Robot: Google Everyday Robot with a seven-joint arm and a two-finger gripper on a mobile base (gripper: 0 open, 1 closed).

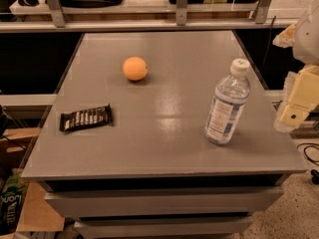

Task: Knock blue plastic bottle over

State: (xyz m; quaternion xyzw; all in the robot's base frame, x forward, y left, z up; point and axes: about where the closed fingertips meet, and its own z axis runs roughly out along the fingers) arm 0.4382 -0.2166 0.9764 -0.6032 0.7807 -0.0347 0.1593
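- nearest you, flat grey drawer fronts (164, 200) stack below the front edge of a grey table (164, 153) with a smooth, faintly glossy top.
- blue plastic bottle (227, 108) stands upright on the right front part of the table, near the right edge and well apart from everything else.
- it is clear, bluish, ribbed plastic with a white screw cap (240, 66) and a white-and-blue label (219, 121) around its lower body.
- you cannot see how full it is. it is probably light, thin-walled and a bit slippery, tall over a narrow base, so it should tip easily.
- no grasp seems needed: push sideways high up, at the shoulder below the cap. a low push may only slide it.
- gripper (296, 101), cream and blocky, hangs off the table's right edge, just beside the bottle and not touching it. it is wide open.
- an orange ball (135, 68), round and matte, sits towards the back left.
- a dark, flat, crinkly snack wrapper (85, 117) lies near the left edge.
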